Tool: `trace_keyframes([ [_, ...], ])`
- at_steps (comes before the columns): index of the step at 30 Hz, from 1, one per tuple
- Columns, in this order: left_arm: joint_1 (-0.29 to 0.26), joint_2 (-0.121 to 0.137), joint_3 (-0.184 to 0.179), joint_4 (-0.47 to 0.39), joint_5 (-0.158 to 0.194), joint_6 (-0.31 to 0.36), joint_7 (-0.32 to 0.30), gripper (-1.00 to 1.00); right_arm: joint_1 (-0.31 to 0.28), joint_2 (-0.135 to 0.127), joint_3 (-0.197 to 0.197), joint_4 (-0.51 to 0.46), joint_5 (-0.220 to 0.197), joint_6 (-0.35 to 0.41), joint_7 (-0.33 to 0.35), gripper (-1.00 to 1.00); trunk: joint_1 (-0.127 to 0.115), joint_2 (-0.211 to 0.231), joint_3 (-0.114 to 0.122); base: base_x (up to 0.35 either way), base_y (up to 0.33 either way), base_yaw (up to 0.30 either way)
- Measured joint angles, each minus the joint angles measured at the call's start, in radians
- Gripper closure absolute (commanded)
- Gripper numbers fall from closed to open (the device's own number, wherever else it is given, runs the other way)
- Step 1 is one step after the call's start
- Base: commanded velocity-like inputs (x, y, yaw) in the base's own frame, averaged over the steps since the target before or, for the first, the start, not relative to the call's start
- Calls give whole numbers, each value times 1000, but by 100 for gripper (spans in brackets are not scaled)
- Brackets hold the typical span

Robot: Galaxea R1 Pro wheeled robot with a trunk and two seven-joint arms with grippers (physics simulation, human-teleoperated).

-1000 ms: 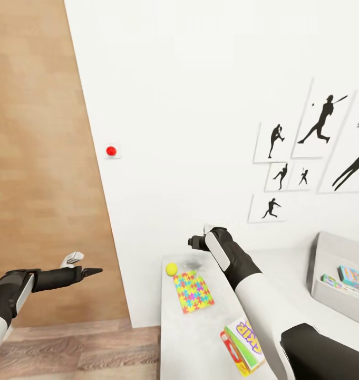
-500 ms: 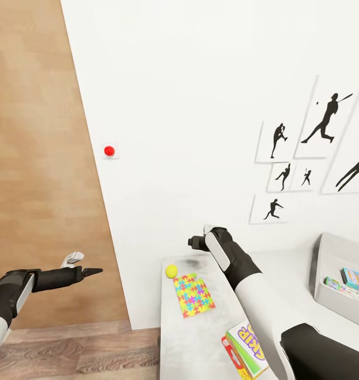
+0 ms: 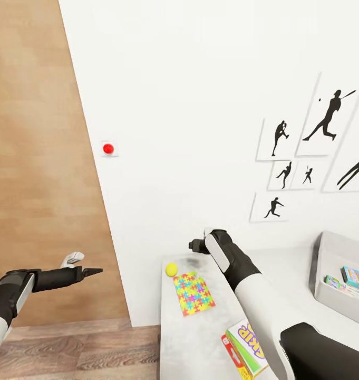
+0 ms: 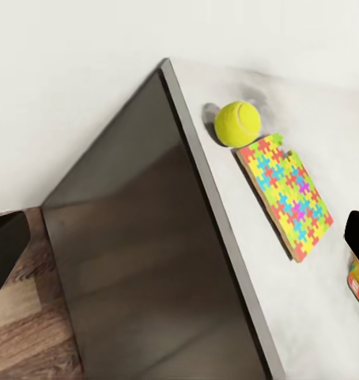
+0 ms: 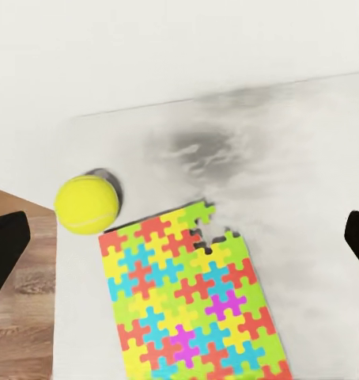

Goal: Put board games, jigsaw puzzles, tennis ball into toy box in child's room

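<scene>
The view has shifted slightly; the open right claw hovers over the tennis ball and jigsaw puzzle.

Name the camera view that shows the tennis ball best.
The right wrist view: the tennis ball appears large and whole beside the jigsaw puzzle. The left wrist view shows it smaller; in the head view it is tiny on the table.

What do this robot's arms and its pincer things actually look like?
In the head view both arms are smooth white shells with black sections at the joints and wrists. The left gripper ends in slim, pointed black fingers with a small pale-grey block on top. The right gripper is a stubby black piece behind a black wrist with a white panel. No cables or markings show.
</scene>
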Motion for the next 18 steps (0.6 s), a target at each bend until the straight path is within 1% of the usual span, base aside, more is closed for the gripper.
trace_keyframes([
  [7,0,0,-1,0,0,-1,-1,-100,-6,0,-2,77,2,-4,0,-100,0,0,-11,0,0,0],
  [18,0,-1,-1,0,0,-2,-2,-100,-8,0,-1,104,0,-4,4,-100,0,0,-29,0,0,0],
])
